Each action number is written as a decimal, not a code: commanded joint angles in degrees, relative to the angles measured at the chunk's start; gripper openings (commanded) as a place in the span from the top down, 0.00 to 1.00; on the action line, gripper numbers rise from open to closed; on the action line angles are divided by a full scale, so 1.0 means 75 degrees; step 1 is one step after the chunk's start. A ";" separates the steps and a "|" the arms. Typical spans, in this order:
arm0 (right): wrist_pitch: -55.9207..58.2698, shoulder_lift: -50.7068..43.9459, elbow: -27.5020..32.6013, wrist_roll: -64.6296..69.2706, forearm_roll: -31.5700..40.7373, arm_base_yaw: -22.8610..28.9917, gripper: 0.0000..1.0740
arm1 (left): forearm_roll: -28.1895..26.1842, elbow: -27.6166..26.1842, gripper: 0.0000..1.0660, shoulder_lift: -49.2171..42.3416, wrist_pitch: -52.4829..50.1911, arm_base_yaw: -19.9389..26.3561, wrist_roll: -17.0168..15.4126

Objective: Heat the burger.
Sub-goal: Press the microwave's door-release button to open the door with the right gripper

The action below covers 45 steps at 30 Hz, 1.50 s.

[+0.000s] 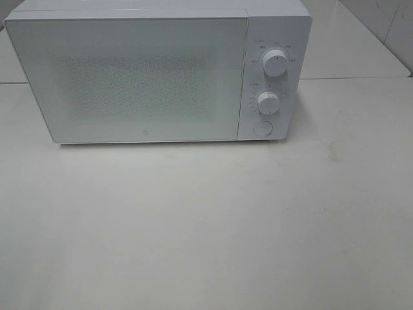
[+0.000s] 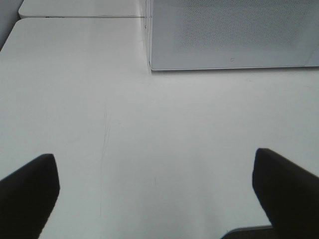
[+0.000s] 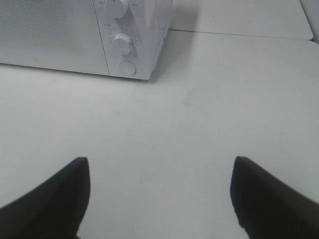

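The burger is not in view in any frame. A white microwave [image 1: 155, 74] stands at the back of the table with its door shut; it also shows in the left wrist view [image 2: 234, 35] and the right wrist view [image 3: 84, 35]. It has two round knobs [image 1: 275, 63] and a round button [image 1: 262, 127] on its right panel. My left gripper [image 2: 154, 184] is open and empty over bare table, in front of the microwave's left corner. My right gripper [image 3: 159, 189] is open and empty in front of the microwave's right end. Neither gripper shows in the exterior high view.
The white table [image 1: 206, 226] stretches in front of the microwave. A second table surface [image 1: 355, 45] joins behind and to the right, with a seam between them. A tiled wall [image 1: 393, 26] is at the far right.
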 commanded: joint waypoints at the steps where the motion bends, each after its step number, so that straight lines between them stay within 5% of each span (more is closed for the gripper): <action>1: -0.0474 0.0718 -0.0061 -0.0138 0.0031 -0.0031 0.29 | -0.0031 0.0015 0.08 -0.0115 -0.0099 -0.0023 0.0000; 29: -0.4209 0.5141 0.0000 -0.0168 0.0031 -0.0023 0.30 | -0.0031 0.0015 0.08 -0.0115 -0.0099 -0.0023 0.0000; 45: -0.8258 0.6860 0.1329 -0.0153 0.0031 -0.0023 0.30 | -0.0031 0.0015 0.08 -0.0115 -0.0099 -0.0023 0.0000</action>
